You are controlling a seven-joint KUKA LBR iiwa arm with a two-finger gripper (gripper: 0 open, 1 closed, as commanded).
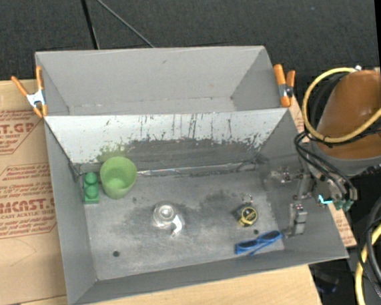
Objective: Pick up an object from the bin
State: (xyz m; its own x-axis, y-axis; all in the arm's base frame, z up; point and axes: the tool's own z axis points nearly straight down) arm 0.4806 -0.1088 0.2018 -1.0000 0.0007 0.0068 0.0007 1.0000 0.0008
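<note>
the robot's gripper hangs low at the right side of the grey metal bin, close to its right wall, with the cabled wrist and orange cover behind it over the rim. whether it is spread or closed i cannot tell from this angle, and nothing can be seen held in it

nearest to it lies a flat blue plastic piece, long and thin, on the floor near the front wall, its right end just beside the gripper. a little further in, apart from the blue one, lies a small round black and yellow thing. toward the middle of the floor lies a clear plastic lump. at the left, by the back slope, a light green plastic cup sits just beside a small darker green block

the step in hand looks like settling on a target, most likely the blue piece. to do it well, centre over its middle rather than its end, turn the jaws across its narrow width, and keep clear of the front and right walls. since it lies flat, the gripper must go right down to the floor before closing, then lift straight up
</note>
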